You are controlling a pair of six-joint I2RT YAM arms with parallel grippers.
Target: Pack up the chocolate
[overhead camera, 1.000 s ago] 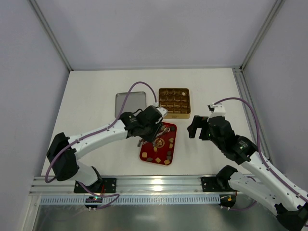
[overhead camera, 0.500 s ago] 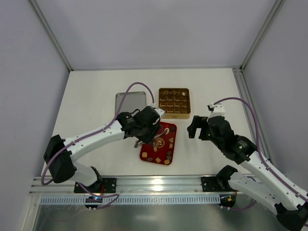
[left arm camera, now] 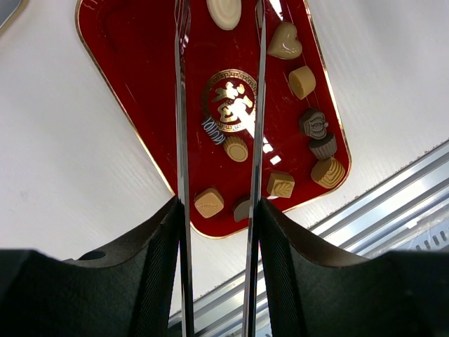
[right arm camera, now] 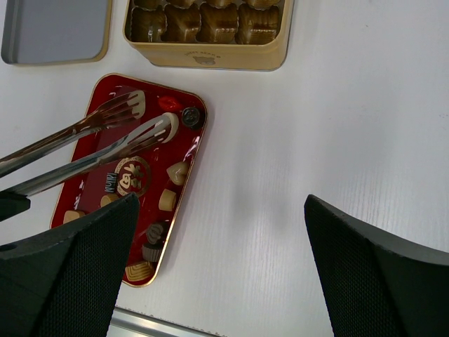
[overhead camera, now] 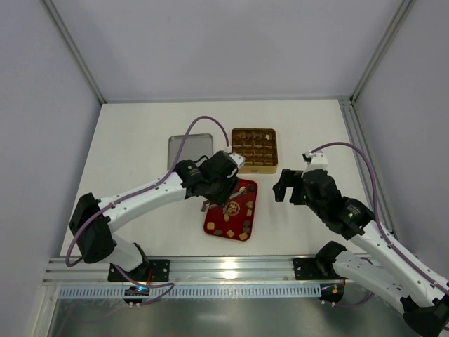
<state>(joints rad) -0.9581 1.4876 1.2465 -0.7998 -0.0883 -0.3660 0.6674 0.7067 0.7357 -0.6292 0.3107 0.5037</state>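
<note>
Chocolate [left arm camera: 236, 148] on tray [left arm camera: 126, 84], tongs [left arm camera: 182, 105], left pincer [left arm camera: 219, 210] above

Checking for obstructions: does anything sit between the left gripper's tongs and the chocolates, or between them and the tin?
Nothing visible does. The tongs in the left gripper hang open over the chocolates on the red tray, and only bare table lies between tray and gold tin.

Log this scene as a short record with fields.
left gripper: shut on metal tongs, above the red tray
tongs: arms apart, tips over the tray's far end; a gripped piece cannot be told
right gripper: open, empty, over the table right of the tray
chocolates: several loose on the tray
gold tin: gridded, beyond the tray
grey lid: left of the tin
</note>
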